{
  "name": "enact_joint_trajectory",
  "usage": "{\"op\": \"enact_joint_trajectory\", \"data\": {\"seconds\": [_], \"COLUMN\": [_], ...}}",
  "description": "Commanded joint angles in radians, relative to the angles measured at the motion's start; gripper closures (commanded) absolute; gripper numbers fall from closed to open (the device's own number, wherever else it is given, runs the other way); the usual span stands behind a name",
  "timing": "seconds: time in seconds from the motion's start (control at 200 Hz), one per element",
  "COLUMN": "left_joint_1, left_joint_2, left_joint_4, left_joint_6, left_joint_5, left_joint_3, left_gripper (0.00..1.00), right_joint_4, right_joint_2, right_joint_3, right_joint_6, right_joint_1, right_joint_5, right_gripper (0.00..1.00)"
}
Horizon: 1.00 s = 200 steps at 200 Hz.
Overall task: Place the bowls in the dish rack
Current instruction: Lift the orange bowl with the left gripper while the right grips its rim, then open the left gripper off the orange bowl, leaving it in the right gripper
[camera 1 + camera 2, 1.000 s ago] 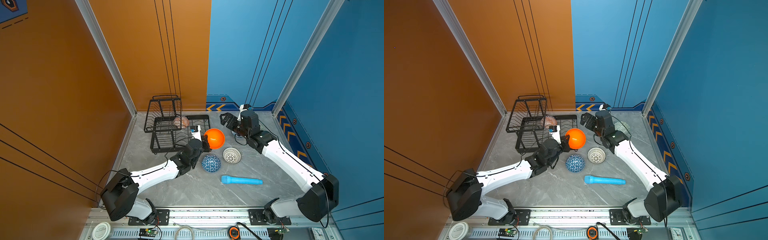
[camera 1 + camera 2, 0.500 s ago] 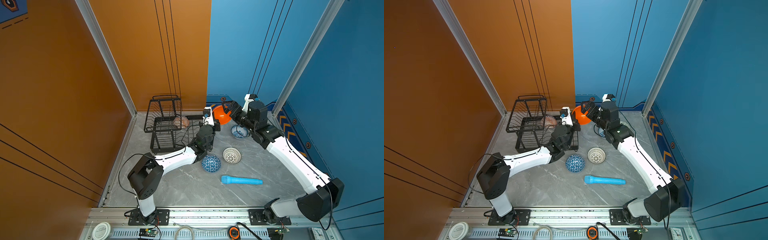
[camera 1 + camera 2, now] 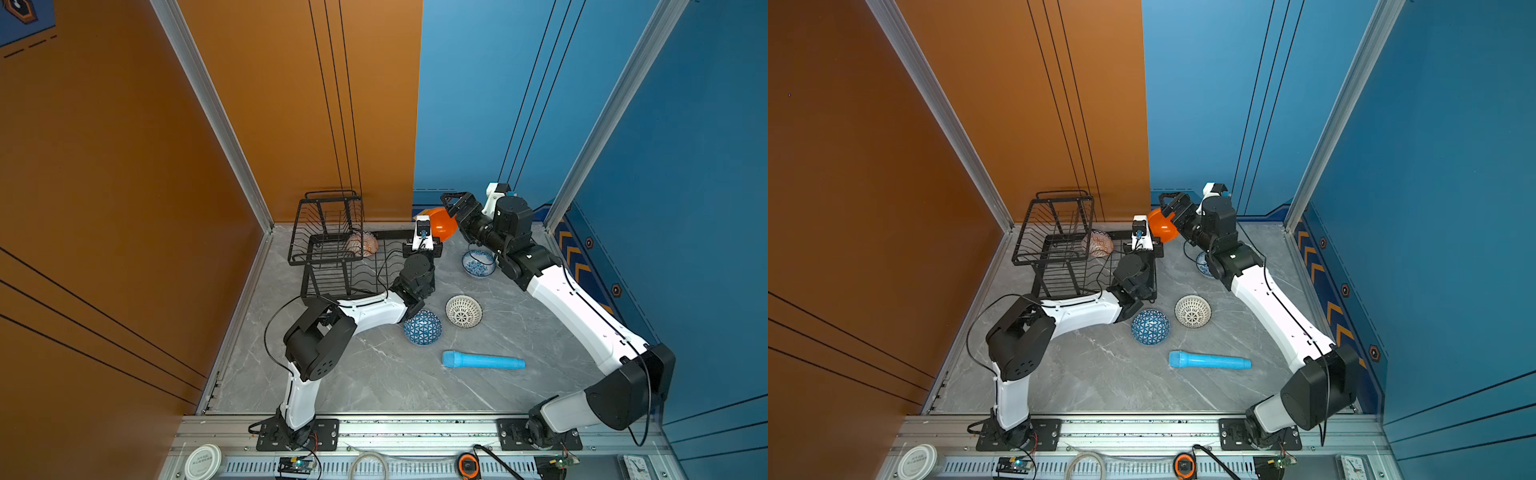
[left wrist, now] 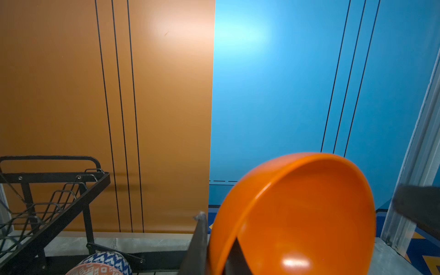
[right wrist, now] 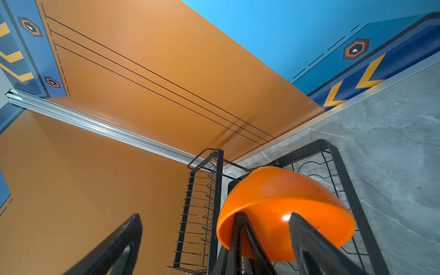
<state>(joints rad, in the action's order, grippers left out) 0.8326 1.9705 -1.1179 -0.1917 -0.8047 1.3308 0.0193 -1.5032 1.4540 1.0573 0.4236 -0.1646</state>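
Observation:
The plain orange bowl hangs tilted in the air by the dish rack's far right corner. My left gripper is shut on its rim, one finger inside and one outside. My right gripper stands open and wide at the bowl, one finger in front of its side; touching or not, I cannot tell. An orange-white diamond bowl lies in the rack. On the table sit the blue triangle bowl, the white dotted bowl and the white-blue floral bowl.
A light blue cylinder lies on the table toward the front. The orange wall and blue wall stand close behind the rack and both grippers. The rack's raised basket is left of the held bowl.
My left arm has carried the orange bowl further up and back beside the rack. My right gripper rose to meet it and now stands open just short of the bowl.

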Motion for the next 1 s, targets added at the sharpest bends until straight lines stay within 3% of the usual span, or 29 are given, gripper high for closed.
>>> {"op": "enact_joint_trajectory", "data": {"seconds": [0.0,0.11,0.485,0.716,0.996], "left_joint_1": [0.003,0.008,-0.006,-0.004,-0.012], "left_joint_2": [0.016,0.033,0.023,0.017,0.0], "left_joint_4": [-0.219,-0.288,-0.289,-0.289,-0.287], "left_joint_6": [-0.096,-0.15,-0.135,-0.13,-0.131], "left_joint_5": [-0.009,0.011,0.034,0.042,0.02], "left_joint_3": [-0.001,-0.018,-0.063,-0.083,-0.103], "left_gripper": [1.0,1.0,1.0,1.0,1.0], "right_joint_4": [-0.087,-0.126,-0.16,-0.183,-0.212], "right_joint_2": [-0.054,-0.087,-0.117,-0.152,-0.158], "right_joint_3": [0.024,0.025,0.026,0.04,0.038], "right_joint_6": [0.087,0.118,0.138,0.15,0.166], "right_joint_1": [-0.007,-0.006,-0.006,-0.006,-0.006], "right_joint_5": [-0.069,-0.083,-0.068,-0.081,-0.095], "right_gripper": [0.07,0.12,0.37,0.71,0.99]}}
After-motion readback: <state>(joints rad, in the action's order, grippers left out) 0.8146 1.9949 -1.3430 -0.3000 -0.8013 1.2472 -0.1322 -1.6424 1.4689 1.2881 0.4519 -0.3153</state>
